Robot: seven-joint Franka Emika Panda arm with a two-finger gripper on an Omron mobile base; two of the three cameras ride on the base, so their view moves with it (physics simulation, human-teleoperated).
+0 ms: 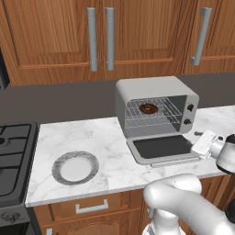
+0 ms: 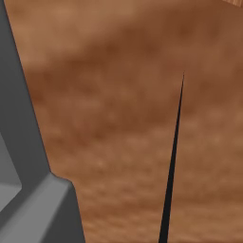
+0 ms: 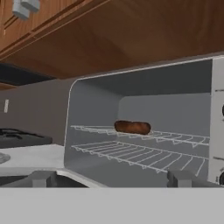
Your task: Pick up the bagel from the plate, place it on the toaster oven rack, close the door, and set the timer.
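The toaster oven [image 1: 151, 87] stands on the marble counter with its door [image 1: 160, 147] folded down flat in front of it. The bagel [image 1: 148, 108] lies on the upper toaster oven rack [image 1: 170, 110] inside. To the left, the plate [image 1: 75, 167] sits on the counter with nothing on it. My gripper [image 1: 198, 139] hovers low at the door's right front corner, open and holding nothing. In the hand view I look into the oven from door height. The bagel [image 3: 132, 127] rests on the rack [image 3: 175, 136], and my gripper [image 3: 111, 179] has its tips wide apart.
A second, lower rack [image 3: 131, 155] sits under the bagel's rack. Two dark knobs [image 1: 189, 114] are on the oven's right panel. A gas stove [image 1: 13, 156] borders the counter on the left. Wooden wall cabinets [image 1: 137, 32] hang above. A wooden cabinet face [image 2: 123, 118] is close ahead.
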